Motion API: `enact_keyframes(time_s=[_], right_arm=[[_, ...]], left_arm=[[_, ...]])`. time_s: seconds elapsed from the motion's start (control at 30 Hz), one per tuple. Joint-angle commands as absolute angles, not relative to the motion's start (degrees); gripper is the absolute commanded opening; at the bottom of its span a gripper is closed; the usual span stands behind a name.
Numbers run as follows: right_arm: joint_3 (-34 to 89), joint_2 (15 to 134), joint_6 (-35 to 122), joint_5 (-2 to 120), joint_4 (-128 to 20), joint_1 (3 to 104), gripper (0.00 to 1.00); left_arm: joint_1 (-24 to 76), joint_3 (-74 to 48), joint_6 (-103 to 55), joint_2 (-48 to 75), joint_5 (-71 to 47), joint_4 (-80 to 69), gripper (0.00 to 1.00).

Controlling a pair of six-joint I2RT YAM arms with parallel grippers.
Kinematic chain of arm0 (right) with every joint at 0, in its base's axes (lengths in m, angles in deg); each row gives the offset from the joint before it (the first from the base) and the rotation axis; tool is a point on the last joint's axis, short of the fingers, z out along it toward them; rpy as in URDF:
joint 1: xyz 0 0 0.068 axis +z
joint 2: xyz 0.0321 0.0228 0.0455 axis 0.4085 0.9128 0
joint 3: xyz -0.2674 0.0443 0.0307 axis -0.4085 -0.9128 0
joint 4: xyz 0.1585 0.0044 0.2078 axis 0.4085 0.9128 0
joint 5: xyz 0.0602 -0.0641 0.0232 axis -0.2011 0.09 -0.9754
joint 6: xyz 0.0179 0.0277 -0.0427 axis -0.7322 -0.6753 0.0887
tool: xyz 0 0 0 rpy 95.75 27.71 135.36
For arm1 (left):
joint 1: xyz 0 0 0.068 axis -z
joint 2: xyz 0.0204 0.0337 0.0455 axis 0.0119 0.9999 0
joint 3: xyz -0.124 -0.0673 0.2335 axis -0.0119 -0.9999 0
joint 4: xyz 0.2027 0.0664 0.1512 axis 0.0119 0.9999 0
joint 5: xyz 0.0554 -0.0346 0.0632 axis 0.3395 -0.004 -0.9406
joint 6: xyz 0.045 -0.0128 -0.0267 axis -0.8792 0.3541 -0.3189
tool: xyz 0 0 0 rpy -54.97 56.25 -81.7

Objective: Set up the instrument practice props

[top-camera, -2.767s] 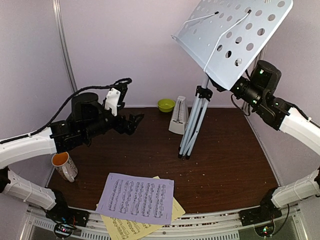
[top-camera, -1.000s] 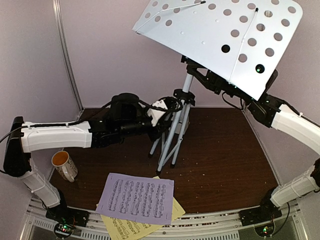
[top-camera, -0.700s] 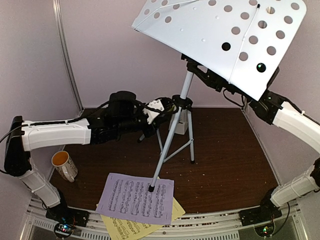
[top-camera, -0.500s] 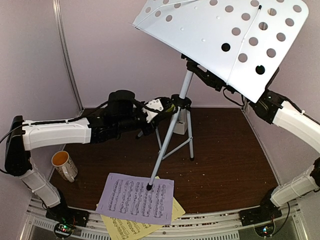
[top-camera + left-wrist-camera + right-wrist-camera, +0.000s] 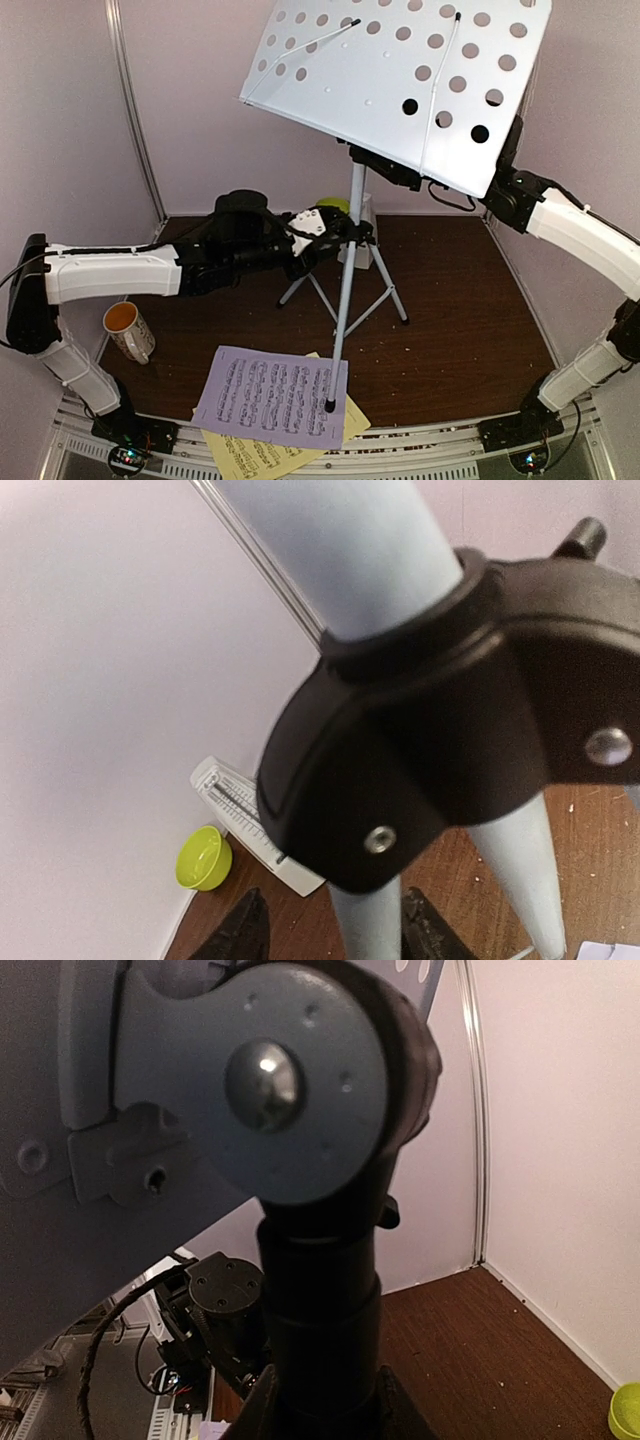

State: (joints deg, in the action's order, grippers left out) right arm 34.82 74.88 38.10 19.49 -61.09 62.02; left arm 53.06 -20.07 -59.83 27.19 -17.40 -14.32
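The music stand [image 5: 400, 70] stands upright on the table, its pale perforated desk tilted high and its three silver legs spread. One foot rests on the lavender page [image 5: 265, 392], which overlaps the yellow page [image 5: 245, 458]. My left gripper [image 5: 335, 232] is at the black tripod hub [image 5: 450, 730]. It is open [image 5: 335, 925], with one silver leg [image 5: 368, 930] between its fingers and a gap on one side. My right gripper [image 5: 328, 1400] is shut on the stand's black neck [image 5: 320, 1290] just under the desk. The white metronome [image 5: 245, 825] stands behind the tripod by the back wall.
A green bowl [image 5: 203, 858] sits at the back wall beside the metronome. A white mug [image 5: 128, 330] with an orange inside stands at the left, near my left arm. Walls close the table at the back and on both sides.
The tripod legs have spread wider and the near foot slid forward across the lavender page. The desk shifted left. My left gripper moved in around the leg.
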Motion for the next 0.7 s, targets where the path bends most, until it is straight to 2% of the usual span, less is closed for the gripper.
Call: enact_keyframes(time_s=[0.0,0.13,0.4,0.67], right_arm=[[44.2,72.7,42.7,15.7,-69.1,62.3,0.00],[47.8,74.7,43.6,12.3,-68.7,61.6,0.00],[53.9,82.6,33.1,1.6,-80.1,58.7,0.00],[65.0,89.4,31.6,-4.6,-73.2,55.2,0.00]], left_arm=[[52.4,-22.5,-57.4,22.9,-16.1,-19.4,0.48],[51.1,-25.1,-55.3,20.9,-16.2,-21.1,0.53],[50.7,-26.2,-54.5,19.7,-17.8,-19.5,0.54],[50.7,-28.7,-53.2,18.4,-19.1,-20.4,0.55]])
